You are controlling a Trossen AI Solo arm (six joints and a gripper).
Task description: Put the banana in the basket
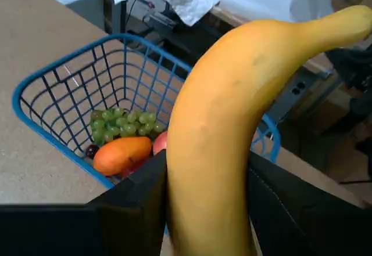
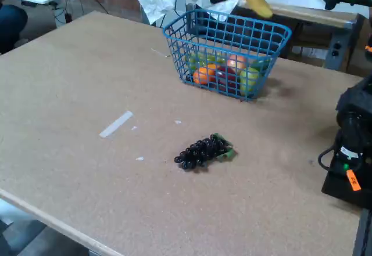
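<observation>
Transport looked nearly finished: your tool (image 1: 206, 209) was clamped on the banana (image 1: 232, 122), carried in the air over the far rim of the basket (image 2: 226, 35), which sat on the tabletop (image 2: 87, 93) already holding green grapes (image 1: 122, 122) and an orange fruit (image 1: 121, 154). You had only the lowering and release left, as I judged it.

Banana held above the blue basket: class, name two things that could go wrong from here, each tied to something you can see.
1. The hand grips the banana near one end, so most of it sticks out; it may pivot or slip when moved.
2. The basket already holds green grapes, an orange fruit and more. A dropped banana could land on this pile and lean on the rim or roll out.
</observation>
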